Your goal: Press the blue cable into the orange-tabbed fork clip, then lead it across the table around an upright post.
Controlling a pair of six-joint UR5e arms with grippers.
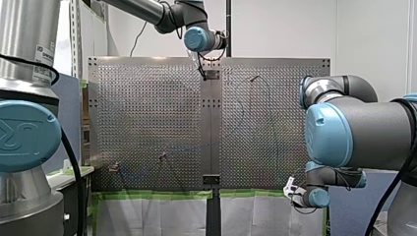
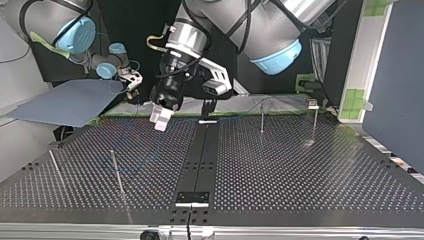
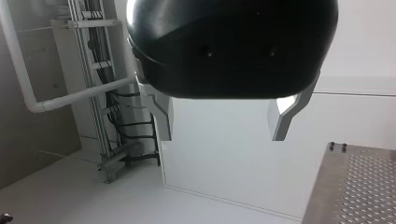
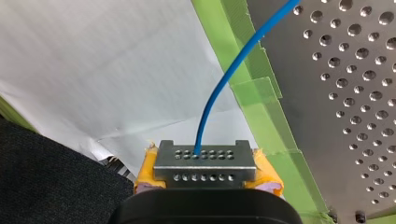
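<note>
My right claw (image 4: 204, 157) clenched on blue cable (image 4: 232, 74), just off counter (image 4: 355, 93) edge; cable arcs ahead over counter. My left claw (image 3: 223, 119) released, empty, aloft. Risk: pull too hard, and cable slips from grip or snags counter edge.

Hung left tool (image 3: 223, 135) at twelve o'clock in the front view, arm (image 1: 142, 10) stretched in from eleven, metal fingers (image 3: 163, 116) spread wide. Sat right tool (image 4: 204, 158) low at five o'clock, elbow (image 1: 344, 128) bulking at three, yellow pads (image 4: 145, 169) pinched shut on blue cable (image 4: 224, 79).
</note>
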